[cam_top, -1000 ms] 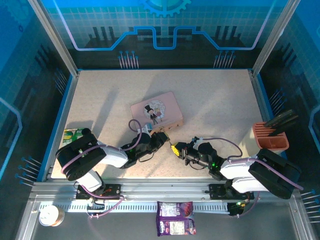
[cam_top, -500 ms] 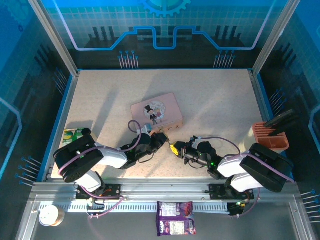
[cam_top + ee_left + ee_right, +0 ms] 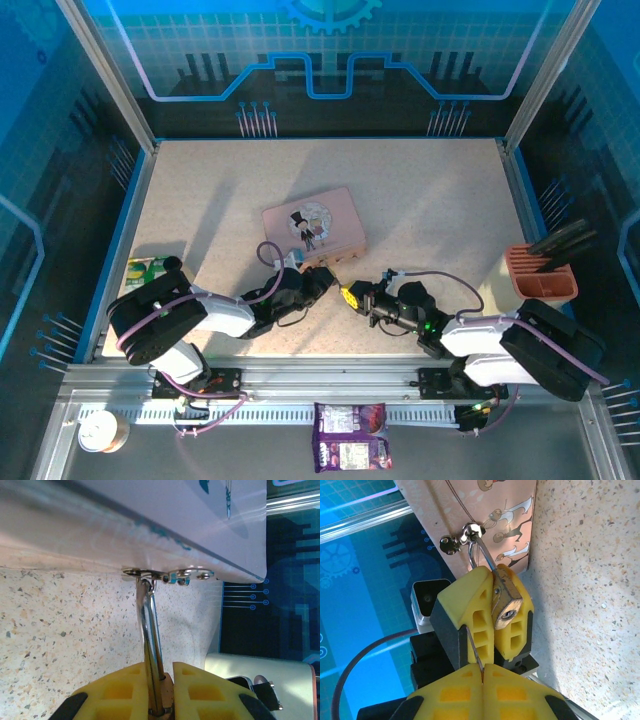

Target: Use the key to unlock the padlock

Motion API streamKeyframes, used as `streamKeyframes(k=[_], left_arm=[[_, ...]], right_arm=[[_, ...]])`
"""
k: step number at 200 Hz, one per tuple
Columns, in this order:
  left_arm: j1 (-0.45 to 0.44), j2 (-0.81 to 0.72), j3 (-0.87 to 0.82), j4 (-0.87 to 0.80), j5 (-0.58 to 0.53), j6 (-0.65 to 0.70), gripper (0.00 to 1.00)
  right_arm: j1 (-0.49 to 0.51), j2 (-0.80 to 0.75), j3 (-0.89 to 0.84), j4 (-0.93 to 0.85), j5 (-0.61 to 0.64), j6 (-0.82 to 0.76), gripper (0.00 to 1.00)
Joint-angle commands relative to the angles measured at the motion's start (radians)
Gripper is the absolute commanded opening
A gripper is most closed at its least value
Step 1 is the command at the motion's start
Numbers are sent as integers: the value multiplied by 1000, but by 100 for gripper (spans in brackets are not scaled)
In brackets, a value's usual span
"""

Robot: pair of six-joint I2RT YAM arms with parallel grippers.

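Barely anything has moved: my right arm's elbow has swung back rightward, and both grippers stay put. I see a speckled beige table [image 3: 440, 200] inside blue-lit, circuit-patterned walls. The pink tin [image 3: 312, 225] shows a top-hatted cartoon figure. My left gripper [image 3: 158, 675] clamps the padlock [image 3: 505, 602] at the tin's near edge, with its shackle through the hasp [image 3: 462, 537]. Its long axis runs far-to-near, keyhole towards my right gripper [image 3: 482, 667], which is closed on the key [image 3: 474, 647].

The table [image 3: 430, 190] is a speckled beige top inside a blue rim. A pink tin [image 3: 335, 210] (cartoon figure on its lid) lies flat near the middle, set at a slant. A green packet [image 3: 145, 270] lies at the left edge, well apart from the tin.
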Motion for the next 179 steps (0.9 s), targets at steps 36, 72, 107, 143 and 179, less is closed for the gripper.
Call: streamKeyframes(k=[36, 72, 107, 143, 179], left_arm=[[-9, -34, 39, 143, -25, -29, 0], [-10, -34, 46, 146, -17, -27, 0], [-10, -34, 46, 150, -15, -29, 0], [-10, -32, 47, 154, -14, -31, 0], [-10, -34, 39, 161, -16, -34, 0]], right_arm=[[12, 33, 30, -10, 9, -22, 0], [17, 39, 22, -7, 19, -20, 0], [26, 66, 22, 18, 25, -12, 0], [27, 97, 22, 56, 27, -3, 0], [30, 133, 25, 108, 33, 7, 0]])
